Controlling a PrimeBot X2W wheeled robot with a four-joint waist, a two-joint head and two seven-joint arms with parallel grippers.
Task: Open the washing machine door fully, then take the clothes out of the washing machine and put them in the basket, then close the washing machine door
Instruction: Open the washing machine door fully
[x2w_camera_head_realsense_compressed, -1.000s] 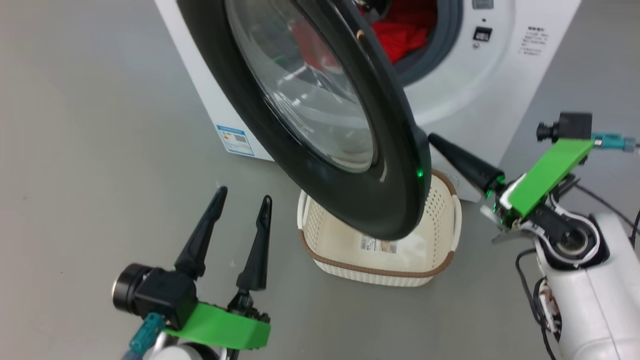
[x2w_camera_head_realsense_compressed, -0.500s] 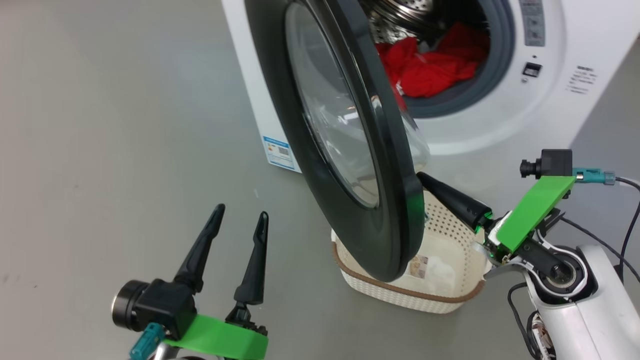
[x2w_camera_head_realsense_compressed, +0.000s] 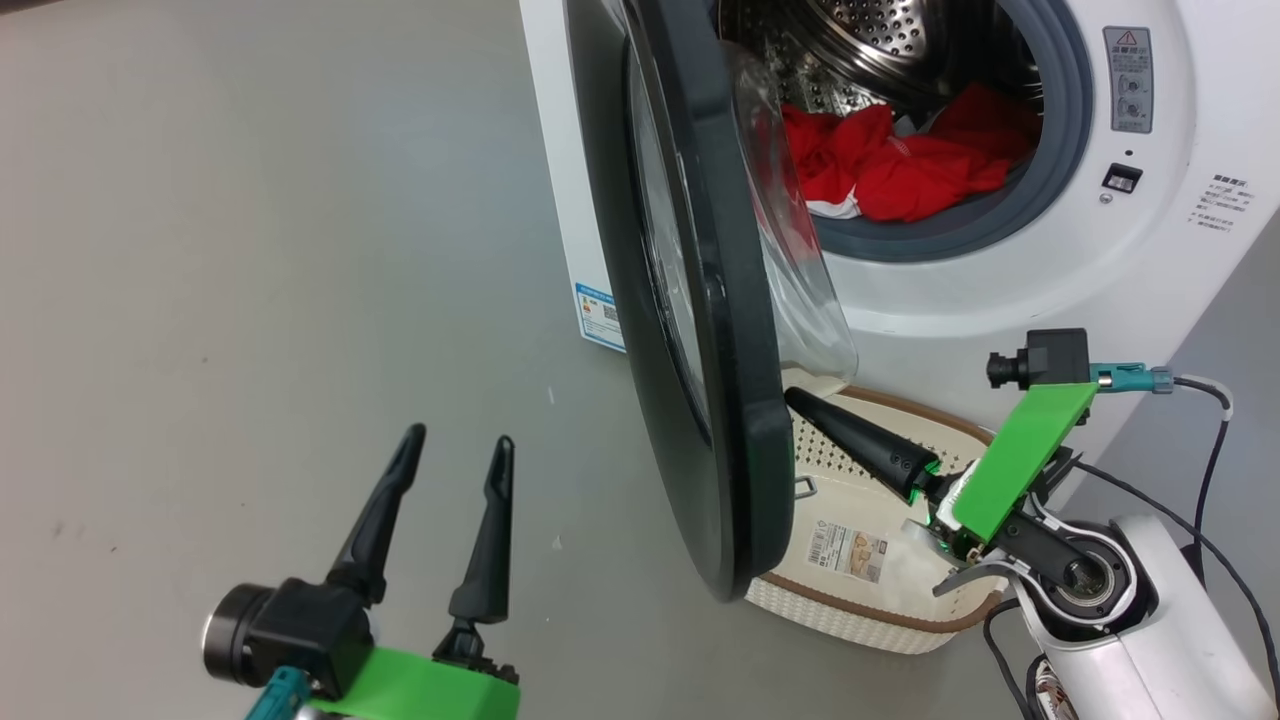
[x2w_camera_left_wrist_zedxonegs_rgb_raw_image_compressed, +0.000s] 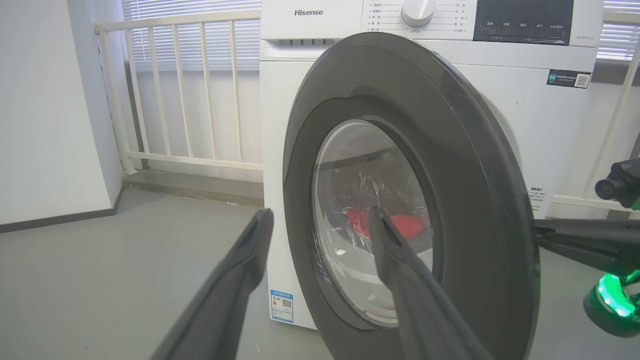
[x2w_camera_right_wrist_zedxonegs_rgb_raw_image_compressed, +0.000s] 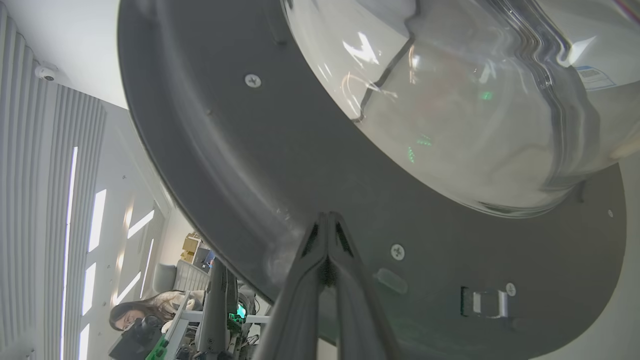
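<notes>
The right hand (x2w_camera_head_realsense_compressed: 797, 398) is closed, fingers pressed together, tips against the inner face of the washing machine door (x2w_camera_head_realsense_compressed: 700, 300). The left hand (x2w_camera_head_realsense_compressed: 458, 438) is spread wide and empty above the grey floor (x2w_camera_head_realsense_compressed: 250, 250). The white washing machine (x2w_camera_head_realsense_compressed: 1000, 300) has its door swung out, edge-on over the basket (x2w_camera_head_realsense_compressed: 860, 628). Red clothes (x2w_camera_head_realsense_compressed: 900, 175) lie in the drum. A white railing (x2w_camera_left_wrist_zedxonegs_rgb_raw_image_compressed: 180, 20) stands behind.
</notes>
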